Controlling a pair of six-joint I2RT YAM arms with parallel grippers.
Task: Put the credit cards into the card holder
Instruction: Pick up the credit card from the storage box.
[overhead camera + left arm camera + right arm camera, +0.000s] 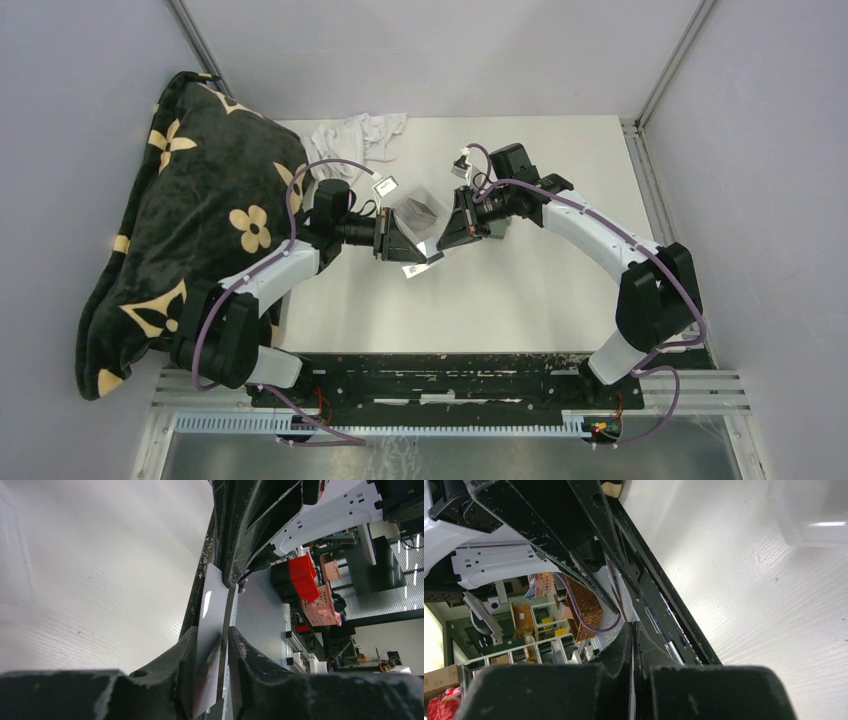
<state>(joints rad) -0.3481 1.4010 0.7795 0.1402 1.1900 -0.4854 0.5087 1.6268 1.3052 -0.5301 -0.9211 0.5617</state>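
My two grippers meet above the middle of the table. My left gripper (403, 244) (215, 632) is closing on a thin glossy silvery credit card (426, 251) (210, 595), with a dark stripe running along its face. My right gripper (446, 238) (632, 627) is shut on the other end of the same card, which shows edge-on as a thin sliver (632, 702) between its pads. Its fingers (235, 555) come in from the top of the left wrist view. I cannot make out the card holder in any view.
A clear plastic tray (424, 203) (811, 515) with something dark in it stands just behind the grippers. A white cloth (355, 135) lies at the back. A black blanket with cream flowers (190, 220) covers the left side.
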